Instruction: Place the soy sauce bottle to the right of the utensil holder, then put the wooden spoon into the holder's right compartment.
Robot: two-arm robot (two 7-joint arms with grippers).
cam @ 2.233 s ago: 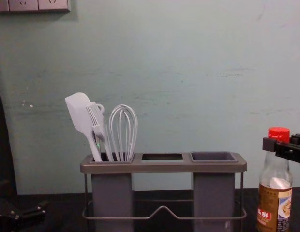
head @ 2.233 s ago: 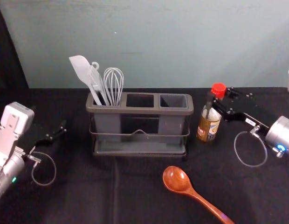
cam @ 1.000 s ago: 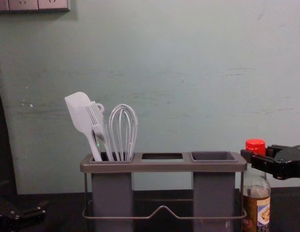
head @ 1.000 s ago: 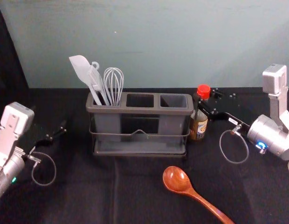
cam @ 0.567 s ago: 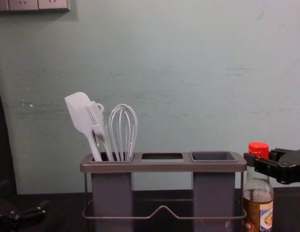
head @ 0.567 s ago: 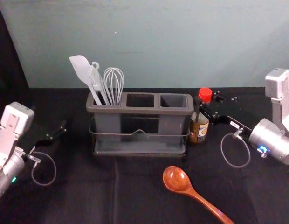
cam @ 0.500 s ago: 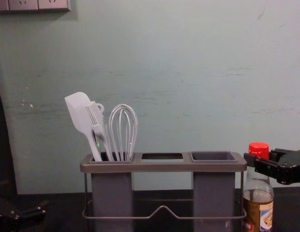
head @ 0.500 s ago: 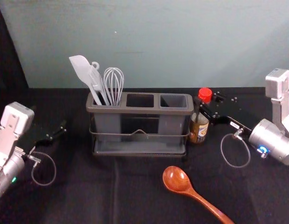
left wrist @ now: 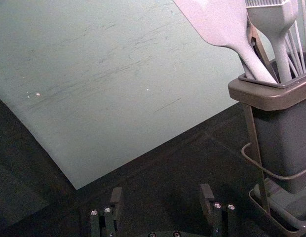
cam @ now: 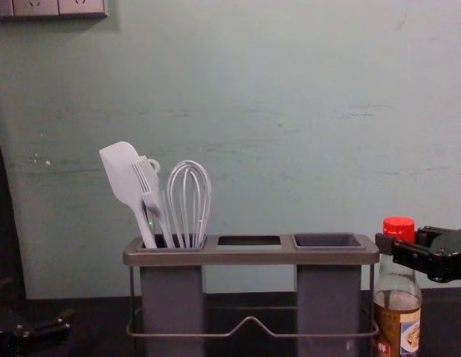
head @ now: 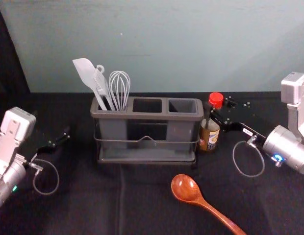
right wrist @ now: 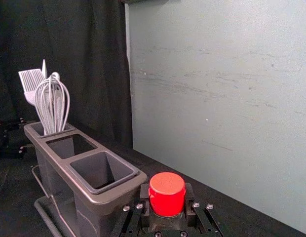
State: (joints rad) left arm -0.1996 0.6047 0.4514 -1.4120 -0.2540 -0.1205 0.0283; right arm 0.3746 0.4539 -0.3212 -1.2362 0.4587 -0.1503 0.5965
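Holder (head: 152,116), whisk (head: 119,90) at its left, stands between left gripper (head: 54,139), spread, and right gripper (head: 218,104), pinching bottle (head: 210,138); spoon (head: 186,187) lies nearer.

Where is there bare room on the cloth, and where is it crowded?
The widest bare patch of cloth lies in front of the utensil holder, between the left gripper and the wooden spoon. Another lies right of the spoon. It is crowded at the holder's right end, where the right gripper holds the soy sauce bottle.
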